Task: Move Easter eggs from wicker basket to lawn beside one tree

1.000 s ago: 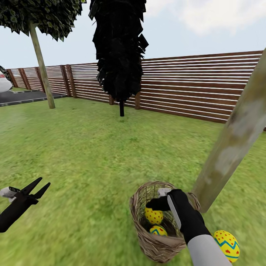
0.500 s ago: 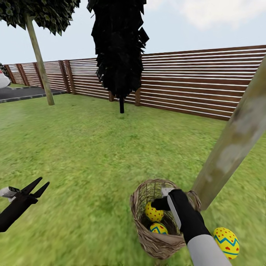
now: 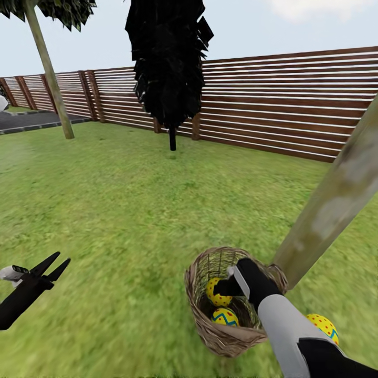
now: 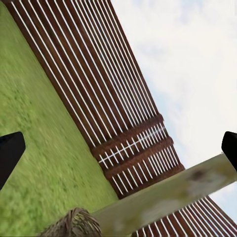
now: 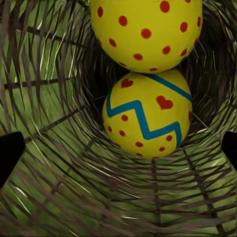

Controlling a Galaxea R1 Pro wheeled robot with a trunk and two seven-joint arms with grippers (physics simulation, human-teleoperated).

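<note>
Basket (image 3: 223,336) beside tree (image 3: 331,205): two eggs (image 3: 219,292) (image 3: 225,316) inside. Third egg (image 3: 322,325) on lawn (image 3: 131,220). Right tool (image 3: 223,287) in basket, spread, empty; left tool (image 3: 51,265) spread.

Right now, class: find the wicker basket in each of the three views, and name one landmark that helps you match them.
Head view: the wicker basket stands low, right of centre, against the tree trunk.
Left wrist view: its rim peeks in at the bottom edge, beside the trunk.
Right wrist view: its woven wall surrounds two eggs.
Shared landmark: the pale trunk.
</note>
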